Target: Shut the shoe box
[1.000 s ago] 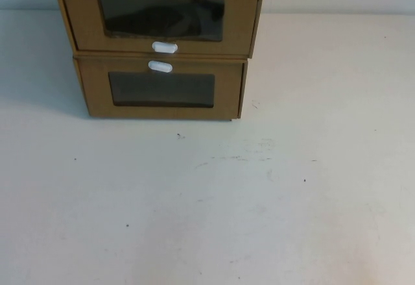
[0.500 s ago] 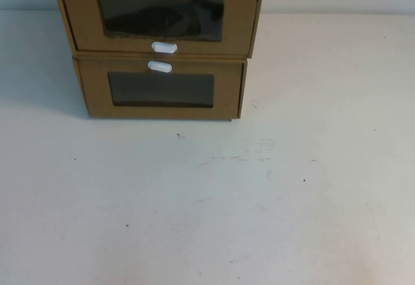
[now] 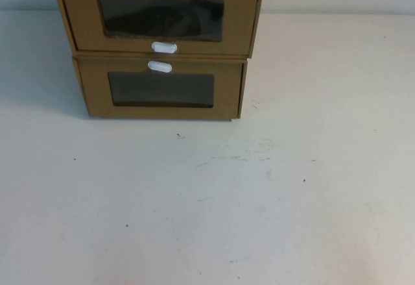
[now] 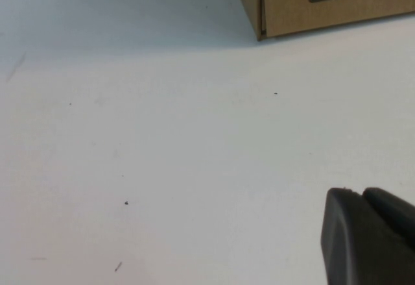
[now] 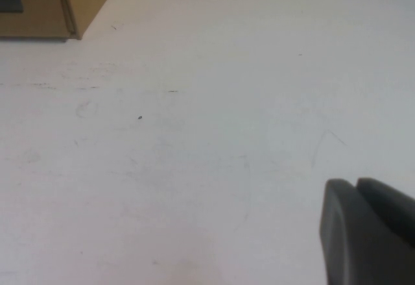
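Observation:
The shoe box (image 3: 237,19) is the upper of two stacked brown cardboard boxes at the table's far side, left of centre. Something dark shows through its window (image 3: 160,17), and its white tab (image 3: 164,47) sits below the window. Neither arm shows in the high view. In the left wrist view my left gripper (image 4: 361,193) is shut with nothing in it, low over bare table short of the boxes. My right gripper (image 5: 355,183) is likewise shut and empty over the table, in the right wrist view.
The lower cardboard box (image 3: 162,112) carries its white tab (image 3: 160,67) above its window. Its bottom corners show in the wrist views, lower box (image 4: 324,6) and lower box (image 5: 39,6). The white table (image 3: 259,200) stretches in front and to the right, marked by small specks.

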